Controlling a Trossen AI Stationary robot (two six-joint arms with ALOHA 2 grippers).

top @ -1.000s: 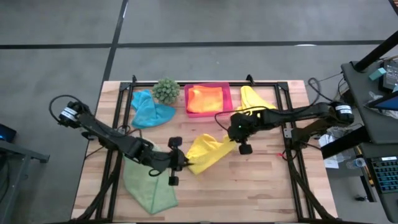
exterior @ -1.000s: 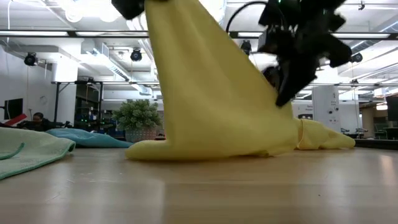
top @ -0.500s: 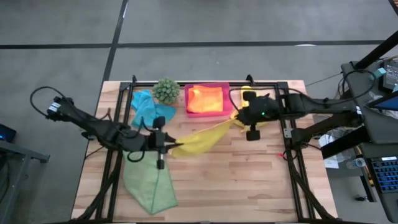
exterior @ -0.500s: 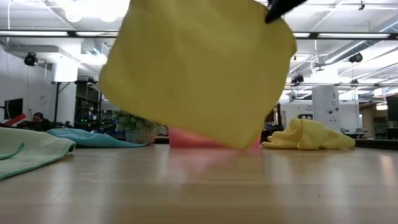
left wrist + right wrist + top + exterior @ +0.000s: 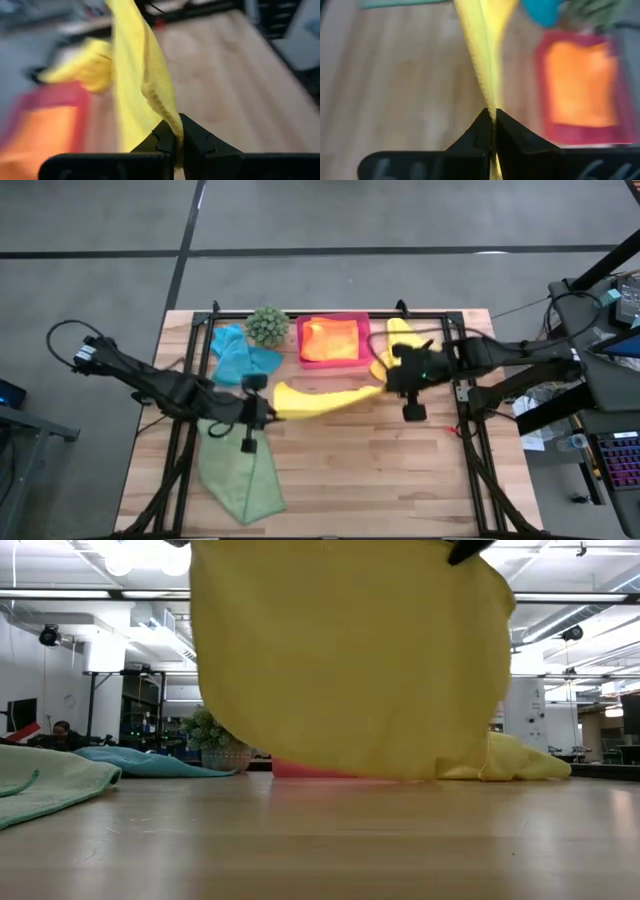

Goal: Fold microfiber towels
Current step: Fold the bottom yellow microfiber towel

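High view: left gripper (image 5: 266,406) and right gripper (image 5: 388,383) each pinch a corner of the yellow towel (image 5: 322,396), stretched between them above the table (image 5: 400,480), just in front of the pink tray (image 5: 335,340) holding the orange towel (image 5: 331,337).

I see a plain yellow microfiber towel (image 5: 318,398), an orange cloth (image 5: 329,339) in a pink plastic tray (image 5: 366,340), teal blue (image 5: 240,357) and light green (image 5: 240,480) cloths.
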